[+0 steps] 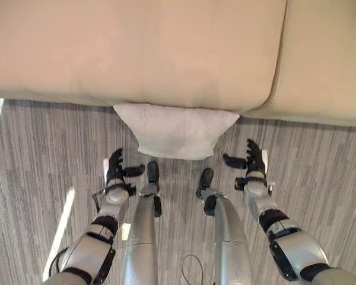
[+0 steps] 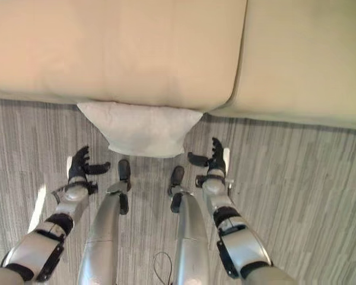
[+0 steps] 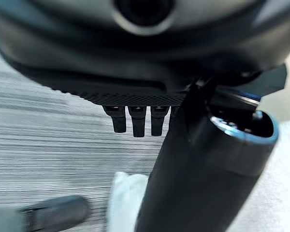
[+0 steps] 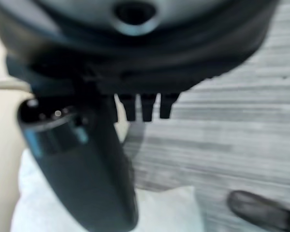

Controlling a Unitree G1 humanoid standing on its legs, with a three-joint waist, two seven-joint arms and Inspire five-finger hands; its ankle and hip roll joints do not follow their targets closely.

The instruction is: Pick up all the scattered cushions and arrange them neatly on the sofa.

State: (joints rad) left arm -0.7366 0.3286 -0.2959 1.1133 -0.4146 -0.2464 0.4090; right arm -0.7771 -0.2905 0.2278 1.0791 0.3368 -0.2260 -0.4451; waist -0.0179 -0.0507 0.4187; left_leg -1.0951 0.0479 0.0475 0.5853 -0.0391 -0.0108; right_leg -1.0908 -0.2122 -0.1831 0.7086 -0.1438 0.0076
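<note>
A white cushion [image 1: 175, 132] lies on the striped floor, its far edge tucked against the front of the beige sofa [image 1: 136, 53]. My left hand [image 1: 115, 167] hovers open at the cushion's near left corner, thumb pointing inward, touching nothing. My right hand [image 1: 253, 158] is open to the right of the cushion, a small gap away. In the left wrist view the cushion [image 3: 128, 198] shows past the straight fingers [image 3: 137, 122]. The right wrist view has the cushion [image 4: 164, 210] below the straight fingers [image 4: 147, 108].
The sofa's two seat cushions meet at a seam [image 1: 279, 65] toward the right. Grey striped carpet [image 1: 41, 160] spreads on both sides of the white cushion.
</note>
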